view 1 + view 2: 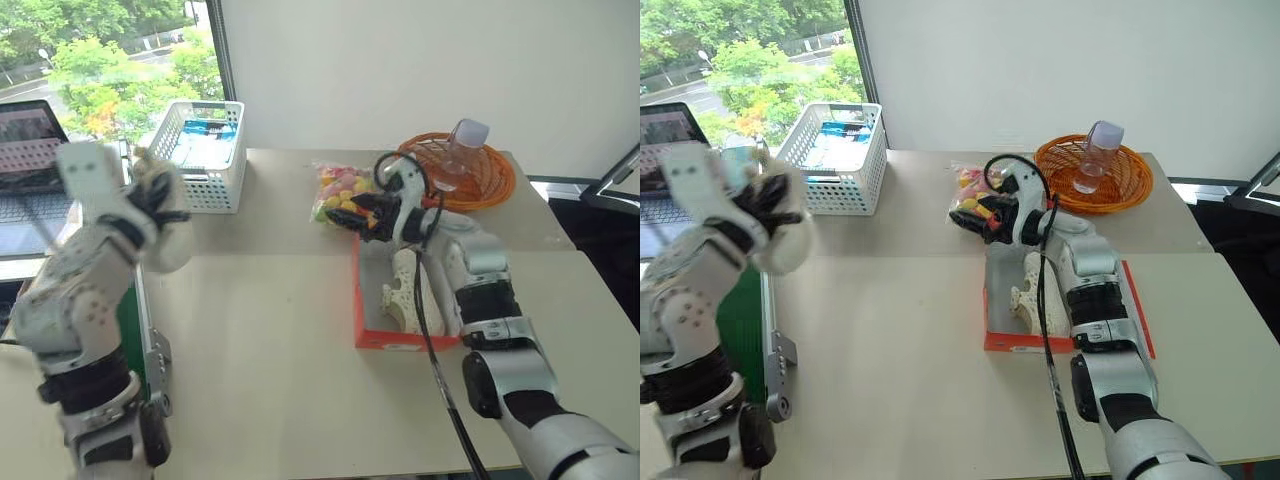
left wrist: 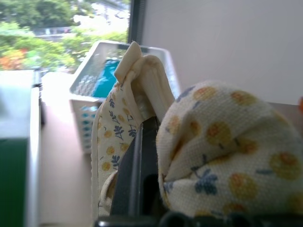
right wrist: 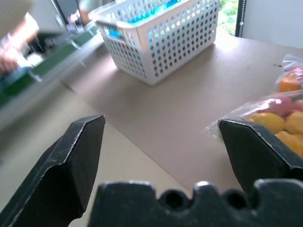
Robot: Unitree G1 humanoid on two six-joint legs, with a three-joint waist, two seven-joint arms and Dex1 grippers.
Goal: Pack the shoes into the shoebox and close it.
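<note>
Left tool (image 1: 160, 200) is clamped on a soft, light floral cloth shoe (image 2: 227, 151), best pinched at its folded collar, while the right tool (image 3: 161, 142) gapes empty above the shoebox (image 1: 400, 338).

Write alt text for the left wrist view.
The left gripper, shut, clamps a cream fabric item printed with yellow and blue flowers, bunched up close to the camera. Behind stand a white plastic mesh basket on a beige table and a window showing trees.
</note>
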